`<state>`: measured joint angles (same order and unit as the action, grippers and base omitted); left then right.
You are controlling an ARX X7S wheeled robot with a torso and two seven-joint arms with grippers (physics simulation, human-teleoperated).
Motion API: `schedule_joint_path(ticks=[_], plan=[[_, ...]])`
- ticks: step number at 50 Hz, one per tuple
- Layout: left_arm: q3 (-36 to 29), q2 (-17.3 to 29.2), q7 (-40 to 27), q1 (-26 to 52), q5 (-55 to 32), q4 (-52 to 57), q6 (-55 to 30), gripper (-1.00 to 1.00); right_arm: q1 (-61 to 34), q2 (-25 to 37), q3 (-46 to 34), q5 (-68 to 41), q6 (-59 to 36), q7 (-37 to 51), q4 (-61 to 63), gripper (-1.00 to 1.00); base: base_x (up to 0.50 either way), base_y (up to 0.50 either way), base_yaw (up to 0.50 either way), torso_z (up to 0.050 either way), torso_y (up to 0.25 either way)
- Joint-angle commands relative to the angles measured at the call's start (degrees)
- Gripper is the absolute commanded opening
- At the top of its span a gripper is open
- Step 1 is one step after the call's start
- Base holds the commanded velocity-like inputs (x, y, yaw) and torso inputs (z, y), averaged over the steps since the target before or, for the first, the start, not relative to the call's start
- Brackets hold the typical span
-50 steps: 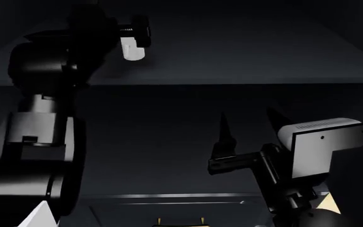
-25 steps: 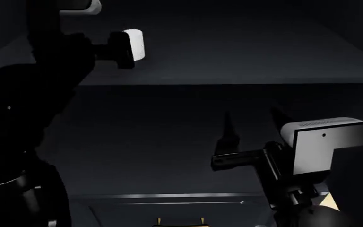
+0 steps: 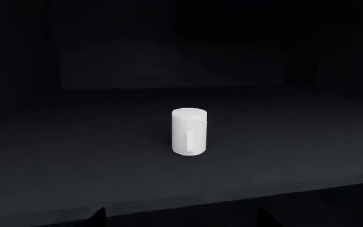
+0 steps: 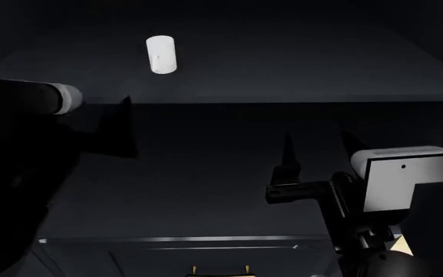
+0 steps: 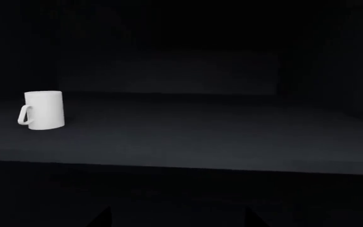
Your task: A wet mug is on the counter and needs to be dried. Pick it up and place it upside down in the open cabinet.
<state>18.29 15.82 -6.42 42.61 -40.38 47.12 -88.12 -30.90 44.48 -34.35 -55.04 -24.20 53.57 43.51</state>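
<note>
The white mug (image 4: 160, 55) stands alone on the upper shelf (image 4: 283, 63) of the dark cabinet, towards its left. No opening shows at the mug's top. In the left wrist view the mug (image 3: 188, 131) has its handle facing the camera. My left gripper (image 3: 180, 220) is open and empty, back from the shelf's front edge and well short of the mug. One of its dark fingers (image 4: 121, 130) shows below the shelf. My right gripper (image 4: 319, 151) is open and empty, lower and to the right; from its wrist camera the mug (image 5: 43, 110) sits far off to one side. The counter is out of view.
The upper shelf's front edge (image 4: 283, 102) runs across the head view between the grippers and the mug. A thin pale edge (image 4: 168, 238) of a lower level lies below. Dark cabinet walls close in on both sides.
The left gripper has let go of the mug and drawn back and down off the shelf. The mug stays standing there. The right arm has shifted only slightly.
</note>
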Motion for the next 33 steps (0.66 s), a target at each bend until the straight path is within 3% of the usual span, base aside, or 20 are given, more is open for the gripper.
schedule_joint_path(ticks=[1,11,21,33], plan=[[6.26,2.49,-5.57,-8.42,-11.22,9.24,-0.77,1.0,1.26,0.25,-0.09,1.59,1.12,-0.41,-0.42,1.0,0.0,0.0,0.0,0.0,0.0],[4.98,3.69,-5.47,-17.94,-9.64,11.58,7.24,1.0,5.58,1.3,0.18,5.1,5.36,-1.75,-0.49,1.0,0.0,0.0,0.0,0.0,0.0],[1.28,4.21,-2.19,-28.32,-2.72,9.36,21.06,1.0,11.69,1.88,-0.32,10.72,10.77,-3.03,-2.47,1.0,0.0,0.0,0.0,0.0,0.0],[1.34,4.08,0.37,-39.57,2.11,12.1,33.41,1.0,19.59,3.88,0.9,17.35,19.23,-2.95,-2.15,1.0,0.0,0.0,0.0,0.0,0.0]])
